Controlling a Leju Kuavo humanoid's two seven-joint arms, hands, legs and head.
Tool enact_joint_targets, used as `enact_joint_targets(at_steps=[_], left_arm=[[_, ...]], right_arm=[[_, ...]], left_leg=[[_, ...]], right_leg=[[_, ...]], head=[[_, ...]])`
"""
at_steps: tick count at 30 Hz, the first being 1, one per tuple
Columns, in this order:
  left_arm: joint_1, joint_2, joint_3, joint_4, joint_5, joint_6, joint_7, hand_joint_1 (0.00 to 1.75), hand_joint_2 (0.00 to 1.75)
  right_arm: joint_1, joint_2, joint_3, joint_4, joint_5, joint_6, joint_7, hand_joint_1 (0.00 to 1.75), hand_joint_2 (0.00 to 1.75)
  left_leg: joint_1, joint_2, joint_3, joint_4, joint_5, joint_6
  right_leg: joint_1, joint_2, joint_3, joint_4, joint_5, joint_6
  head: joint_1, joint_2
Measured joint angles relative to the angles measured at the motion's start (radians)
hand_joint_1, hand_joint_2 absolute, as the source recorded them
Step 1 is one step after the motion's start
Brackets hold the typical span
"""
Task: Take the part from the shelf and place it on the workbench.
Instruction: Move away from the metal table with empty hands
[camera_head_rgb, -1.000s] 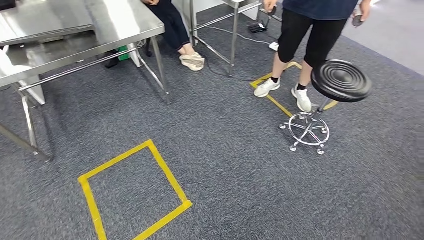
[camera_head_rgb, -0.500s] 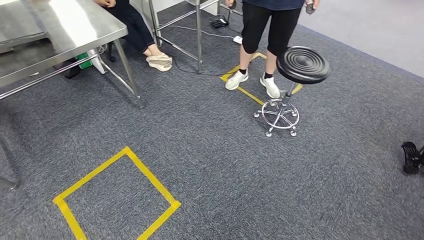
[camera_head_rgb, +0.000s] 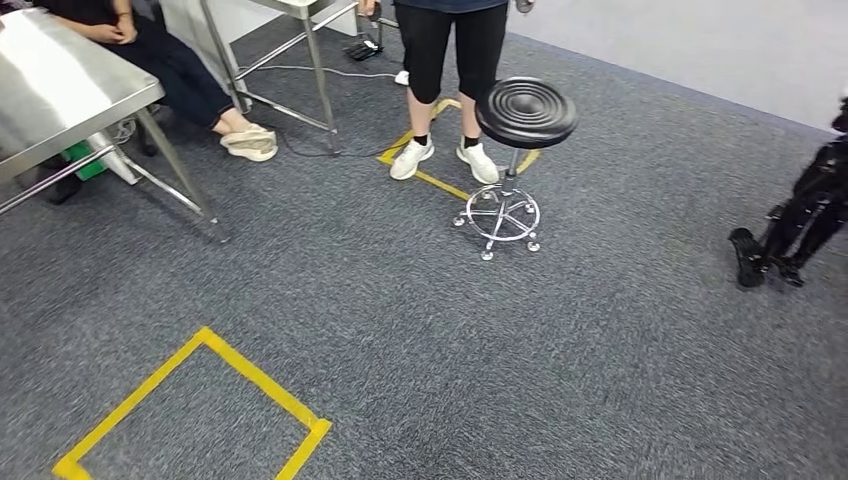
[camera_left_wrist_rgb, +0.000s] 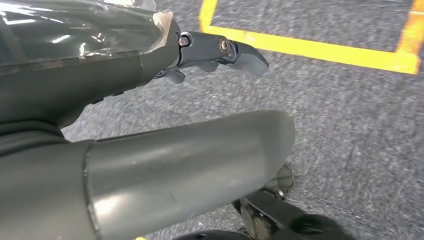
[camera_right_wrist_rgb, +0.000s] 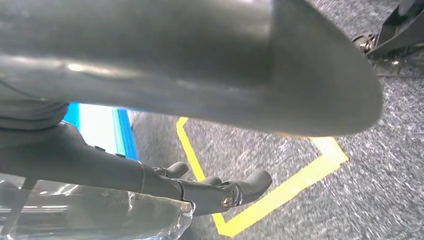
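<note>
Part unseen; both hands (camera_left_wrist_rgb: 220, 52) (camera_right_wrist_rgb: 220, 192) hang empty over unlabelled grey carpet (camera_head_rgb: 560, 340)

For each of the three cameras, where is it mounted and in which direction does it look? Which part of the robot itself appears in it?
Head view: high on the body, looking forward and down at grey carpet, a black stool, a standing person and a steel table.
Left wrist view: behind the left hand, looking down at the carpet; grey thumb and darker fingers show.
Right wrist view: behind the right hand, looking down at the carpet; thumb and fingers show.
Shared: all views show yellow floor tape.
</note>
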Motion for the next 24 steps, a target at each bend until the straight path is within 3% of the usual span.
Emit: enact_joint_targets(at_steps=[1, 3, 5, 7, 9, 11, 12, 13, 14, 15, 17, 18, 20, 22, 24], left_arm=[[0.0, 0.0, 0.0, 0.0, 0.001, 0.0, -0.002, 0.0, 0.0], [0.001, 0.0, 0.0, 0.001, 0.001, -0.002, -0.008, 0.0, 0.0], [0.0, -0.002, 0.0, 0.0, 0.002, -0.003, -0.013, 0.0, 0.0], [-0.001, -0.002, 0.0, 0.0, 0.003, -0.003, -0.014, 0.0, 0.0], [0.001, 0.0, 0.0, 0.0, 0.004, -0.003, -0.014, 0.0, 0.0], [0.003, 0.0, 0.0, 0.0, 0.004, -0.004, -0.014, 0.0, 0.0], [0.003, 0.0, 0.0, 0.0, 0.004, -0.004, -0.015, 0.0, 0.0], [0.002, 0.0, 0.0, 0.0, 0.004, -0.005, -0.015, 0.0, 0.0], [0.002, -0.001, 0.0, 0.0, 0.004, -0.005, -0.015, 0.0, 0.0], [0.001, -0.001, 0.0, 0.0, 0.004, -0.005, -0.015, 0.0, 0.0], [0.001, 0.0, 0.0, 0.0, 0.004, -0.006, -0.015, 0.0, 0.0], [0.001, 0.001, 0.0, 0.0, 0.004, -0.006, -0.014, 0.0, 0.0], [-0.001, 0.0, 0.0, 0.0, 0.003, -0.006, -0.014, 0.0, 0.0], [-0.004, -0.001, 0.0, -0.001, 0.002, -0.006, -0.014, 0.0, 0.0], [-0.002, -0.002, 0.0, -0.001, 0.001, -0.005, -0.013, 0.0, 0.0]], right_arm=[[-0.002, 0.0, 0.0, 0.0, 0.0, 0.0, 0.0, 0.0, 0.0], [-0.002, 0.0, 0.0, 0.0, 0.0, 0.0, 0.0, 0.0, 0.0], [0.002, -0.001, 0.0, 0.0, 0.0, 0.0, -0.002, 0.0, 0.0], [0.003, -0.002, 0.0, 0.0, 0.0, 0.0, -0.003, 0.0, 0.0], [0.001, -0.002, 0.0, 0.0, 0.0, 0.0, -0.003, 0.0, 0.0], [0.0, -0.003, 0.0, 0.0, 0.0, 0.0, -0.004, 0.0, 0.0], [0.001, -0.003, 0.0, 0.0, 0.0, 0.0, -0.005, 0.0, 0.0], [0.002, -0.003, 0.0, 0.0, 0.001, 0.0, -0.005, 0.0, 0.0], [0.002, -0.004, 0.0, 0.0, 0.002, 0.0, -0.006, 0.0, 0.0], [0.001, -0.004, 0.0, 0.0, 0.002, 0.0, -0.006, 0.0, 0.0], [-0.002, -0.005, 0.0, -0.001, 0.004, 0.0, -0.006, 0.0, 0.0], [-0.004, -0.005, 0.0, -0.001, 0.005, 0.0, -0.006, 0.0, 0.0], [-0.004, -0.006, 0.0, -0.001, 0.007, 0.0, -0.006, 0.0, 0.0], [-0.004, -0.006, 0.0, -0.001, 0.007, 0.0, -0.005, 0.0, 0.0], [-0.005, -0.006, 0.0, -0.001, 0.007, 0.0, -0.003, 0.0, 0.0]], left_leg=[[0.003, -0.02, 0.019, -0.048, 0.02, 0.001], [0.0, -0.039, 0.033, -0.082, 0.023, 0.007], [-0.005, -0.017, 0.035, -0.088, 0.029, 0.023], [-0.004, 0.008, 0.038, -0.098, 0.036, 0.04], [-0.007, 0.036, 0.039, -0.101, 0.037, 0.048], [-0.01, 0.065, 0.037, -0.101, 0.036, 0.05], [-0.01, 0.078, 0.037, -0.101, 0.036, 0.05], [-0.01, 0.09, 0.038, -0.101, 0.035, 0.049], [-0.009, 0.101, 0.041, -0.101, 0.033, 0.046], [-0.011, 0.111, 0.044, -0.1, 0.031, 0.043], [-0.017, 0.13, 0.051, -0.1, 0.024, 0.031], [-0.02, 0.14, 0.056, -0.101, 0.021, 0.025], [-0.017, 0.155, 0.064, -0.103, 0.016, 0.014], [-0.012, 0.119, 0.056, -0.073, -0.012, 0.004], [-0.009, 0.059, 0.009, 0.033, -0.075, 0.001]], right_leg=[[0.002, 0.012, -0.003, 0.004, -0.001, 0.004], [0.004, 0.033, -0.015, 0.006, 0.0, 0.018], [0.0, 0.044, -0.024, 0.004, 0.004, 0.032], [0.002, 0.001, -0.046, 0.045, -0.017, 0.035], [0.004, -0.053, -0.103, 0.16, -0.07, 0.03], [0.001, -0.065, -0.157, 0.271, -0.109, 0.032], [-0.001, -0.068, -0.16, 0.279, -0.107, 0.039], [-0.003, -0.073, -0.141, 0.246, -0.091, 0.048], [-0.005, -0.087, -0.105, 0.179, -0.066, 0.057], [-0.005, -0.113, -0.066, 0.107, -0.042, 0.062], [0.001, -0.153, -0.017, 0.017, -0.012, 0.056], [0.005, -0.158, -0.014, 0.007, -0.007, 0.048], [0.003, -0.134, -0.017, 0.005, -0.002, 0.033], [-0.005, -0.111, -0.013, 0.001, 0.003, 0.018], [-0.008, -0.09, -0.012, 0.0, 0.006, 0.004]], head=[[0.001, 0.0], [0.001, 0.0], [0.001, 0.0], [0.004, 0.0], [0.007, 0.0], [0.008, 0.0], [0.009, 0.0], [0.009, 0.0], [0.009, 0.0], [0.01, 0.0], [0.01, 0.0], [0.009, 0.0], [0.007, 0.0], [0.004, 0.0], [0.0, 0.0]])
